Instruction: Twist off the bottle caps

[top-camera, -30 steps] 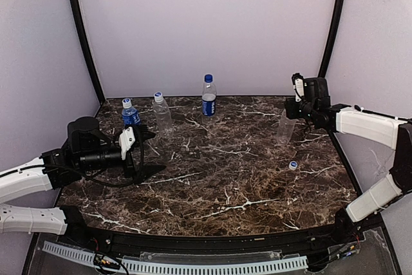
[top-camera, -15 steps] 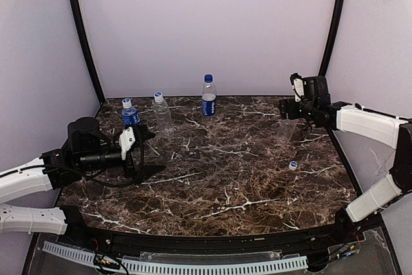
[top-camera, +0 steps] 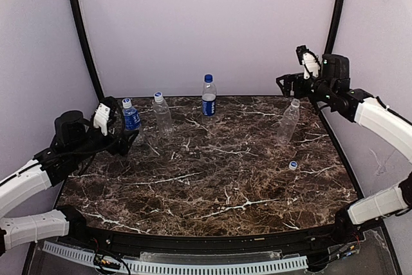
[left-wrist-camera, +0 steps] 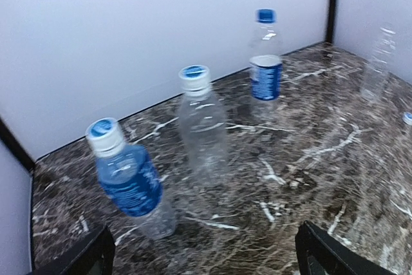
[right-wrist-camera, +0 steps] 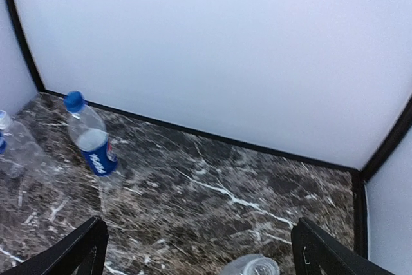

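Note:
Four clear bottles stand on the marble table point(top-camera: 219, 185). A blue-labelled bottle point(top-camera: 131, 116) with a pale cap point(left-wrist-camera: 104, 134) is at the far left, right beside my open left gripper point(top-camera: 122, 132). An unlabelled bottle point(top-camera: 162, 115) with its cap point(left-wrist-camera: 194, 76) stands next to it. Further back is a labelled bottle point(top-camera: 208, 97) with a dark blue cap point(left-wrist-camera: 265, 15). At the right an uncapped bottle point(top-camera: 288, 122) leans slightly, its open mouth point(right-wrist-camera: 254, 266) showing below my right gripper point(top-camera: 288, 87). That gripper is open, empty and raised above it. A loose cap point(top-camera: 293, 165) lies nearer the front.
White walls and black corner posts point(top-camera: 84, 37) close in the table at the back and sides. The right wall stands close behind the right arm point(top-camera: 380, 117). The arm bases sit along the near edge.
My right gripper opened, let go of the uncapped bottle and rose above it. My left arm drew back and swung towards the far-left labelled bottle.

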Controlling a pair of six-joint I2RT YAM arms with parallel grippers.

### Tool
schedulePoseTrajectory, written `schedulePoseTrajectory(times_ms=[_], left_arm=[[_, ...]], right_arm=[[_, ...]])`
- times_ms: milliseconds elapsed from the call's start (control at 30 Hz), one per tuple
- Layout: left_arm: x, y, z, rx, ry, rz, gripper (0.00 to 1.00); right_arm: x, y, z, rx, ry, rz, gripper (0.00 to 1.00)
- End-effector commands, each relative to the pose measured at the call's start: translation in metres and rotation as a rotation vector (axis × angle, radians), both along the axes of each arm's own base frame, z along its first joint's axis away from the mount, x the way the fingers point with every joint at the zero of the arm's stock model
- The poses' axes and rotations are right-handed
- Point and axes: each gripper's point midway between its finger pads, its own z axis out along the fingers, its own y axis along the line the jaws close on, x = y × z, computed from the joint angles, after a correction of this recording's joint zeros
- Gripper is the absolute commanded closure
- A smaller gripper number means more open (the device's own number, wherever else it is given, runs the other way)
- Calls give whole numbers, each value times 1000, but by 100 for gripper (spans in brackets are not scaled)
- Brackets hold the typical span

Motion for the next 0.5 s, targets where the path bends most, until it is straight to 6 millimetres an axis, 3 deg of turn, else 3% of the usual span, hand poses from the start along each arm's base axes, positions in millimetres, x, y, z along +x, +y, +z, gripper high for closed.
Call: schedulePoseTrajectory(times_ms=[0, 67, 167, 300, 333, 467], left_arm=[[18, 59, -8, -82, 65, 273, 1], [19, 71, -17, -70, 110, 303, 1], [24, 68, -33, -72, 202, 248, 1], [48, 84, -46, -52, 249, 237, 1], [59, 93, -34, -51, 200, 247, 1], [85, 82, -12, -12, 95, 123, 1]], right_arm=[[-31, 41, 56, 150, -137, 276, 1], [-35, 46, 64, 176, -155, 314, 2], [-38, 52, 66, 185, -160, 344, 1], [-39, 59, 64, 179, -155, 376, 1], [-40, 60, 62, 174, -151, 385, 1], [-46, 61, 57, 150, -143, 404, 1]])
